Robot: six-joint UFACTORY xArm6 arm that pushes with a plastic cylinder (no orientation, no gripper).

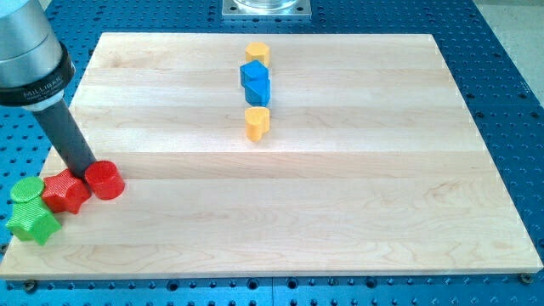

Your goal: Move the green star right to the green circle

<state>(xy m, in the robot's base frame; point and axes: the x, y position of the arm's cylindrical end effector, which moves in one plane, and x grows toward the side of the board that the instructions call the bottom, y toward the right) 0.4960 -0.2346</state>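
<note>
- Our rod slants down from the view's top left, and my tip point(87, 173) rests on the wooden board point(340, 212) near its left edge; it is a bare rod, so it grips nothing.
- The tip sits wedged between the red star point(65, 192) on its left and the red cylinder point(105, 180) on its right, seemingly touching both.
- Just left of the red star we see the green circle point(26, 189), at the board's left edge.
- The green star point(34, 223) lies right below the green circle, touching it, at the lower left corner.
- Well apart, near the view's top centre, a column runs downward: a yellow block point(257, 54), two blue blocks point(254, 82) pressed together, and a yellow heart point(257, 122).
</note>
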